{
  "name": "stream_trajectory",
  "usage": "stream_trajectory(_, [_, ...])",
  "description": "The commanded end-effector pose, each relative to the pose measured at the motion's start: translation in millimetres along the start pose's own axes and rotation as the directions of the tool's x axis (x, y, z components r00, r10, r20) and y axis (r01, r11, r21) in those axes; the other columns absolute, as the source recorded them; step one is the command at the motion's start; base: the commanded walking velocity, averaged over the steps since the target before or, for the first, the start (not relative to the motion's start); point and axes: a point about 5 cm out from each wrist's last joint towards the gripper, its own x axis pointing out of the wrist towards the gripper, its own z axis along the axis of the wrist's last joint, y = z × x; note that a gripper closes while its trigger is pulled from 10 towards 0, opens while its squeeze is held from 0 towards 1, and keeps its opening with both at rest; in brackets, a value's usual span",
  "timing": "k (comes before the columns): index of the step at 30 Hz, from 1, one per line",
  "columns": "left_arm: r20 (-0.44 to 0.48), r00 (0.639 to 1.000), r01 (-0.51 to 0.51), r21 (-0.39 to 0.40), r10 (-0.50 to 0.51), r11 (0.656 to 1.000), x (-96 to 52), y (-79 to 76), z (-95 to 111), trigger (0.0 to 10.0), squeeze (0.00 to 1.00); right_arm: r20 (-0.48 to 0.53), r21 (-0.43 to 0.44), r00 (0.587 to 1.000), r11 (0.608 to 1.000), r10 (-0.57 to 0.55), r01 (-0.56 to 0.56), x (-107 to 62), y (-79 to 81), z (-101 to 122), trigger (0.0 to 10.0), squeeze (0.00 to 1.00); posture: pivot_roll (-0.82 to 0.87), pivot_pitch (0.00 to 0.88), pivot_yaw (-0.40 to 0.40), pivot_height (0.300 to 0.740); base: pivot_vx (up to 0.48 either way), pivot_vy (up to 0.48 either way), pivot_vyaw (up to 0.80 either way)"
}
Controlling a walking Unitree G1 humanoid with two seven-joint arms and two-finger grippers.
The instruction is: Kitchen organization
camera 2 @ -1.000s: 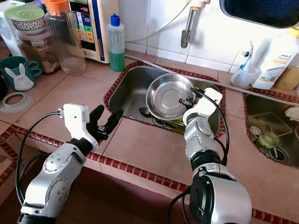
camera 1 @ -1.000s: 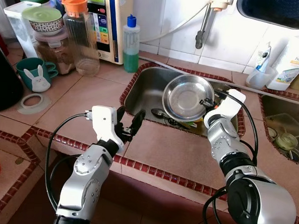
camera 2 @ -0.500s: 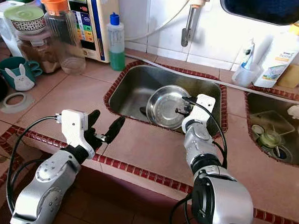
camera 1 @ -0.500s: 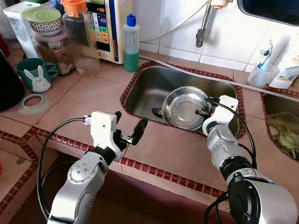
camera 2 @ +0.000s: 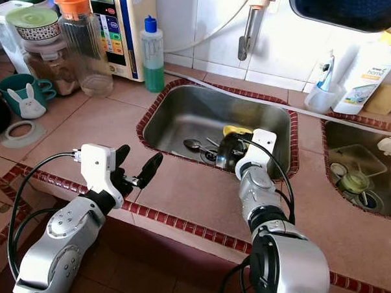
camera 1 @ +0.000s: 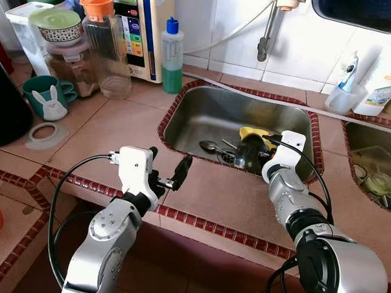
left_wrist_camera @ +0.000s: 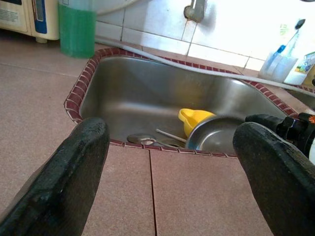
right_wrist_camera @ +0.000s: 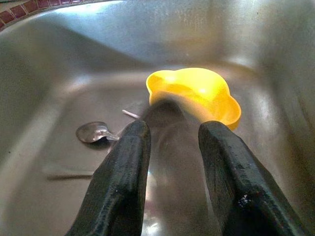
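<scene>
Right gripper point(right_wrist_camera: 170, 147) reaching into sink point(camera 1: 203, 108), open around steel bowl point(left_wrist_camera: 214, 137) — left gripper point(camera 1: 168, 174) released over counter — "home" legible on bottle point(camera 2: 362, 66).

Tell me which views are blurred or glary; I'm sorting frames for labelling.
Right wrist view: the steel bowl between the right gripper fingers is smeared by motion blur, while the yellow cup stays fairly sharp. Left wrist view: the left gripper fingers are soft and the wall tiles washed out. Eye views: sharp.
</scene>
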Motion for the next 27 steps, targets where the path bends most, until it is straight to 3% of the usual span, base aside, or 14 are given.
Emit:
stream_trajectory(1, [-0.007,1.0,0.002,0.019,-0.002,1.0,-0.8,-1.1,0.6,10.0,1.0,-0.033,0.005,0.999,1.0,-0.005,0.006,-1.2,-2.7,-6.6,10.0,1.0,0.21,0.074,0.008,0.74,0.0,0.0,0.0])
stream_trajectory(19, [-0.035,0.999,0.004,0.068,-0.002,0.998,1.7,-2.7,-3.3,10.0,1.0,0.008,0.038,0.999,0.999,0.039,-0.039,1.8,4.1,6.5,10.0,1.0,0.2,0.07,0.001,0.74,0.0,0.0,0.0])
stream_trajectory(27, [-0.021,1.0,-0.012,0.073,0.013,0.997,4.9,-1.6,-2.3,10.0,1.0,0.115,0.13,0.974,0.969,0.194,-0.209,4.6,23.1,31.9,10.0,1.0,0.18,0.055,-0.003,0.74,0.0,0.0,0.0])
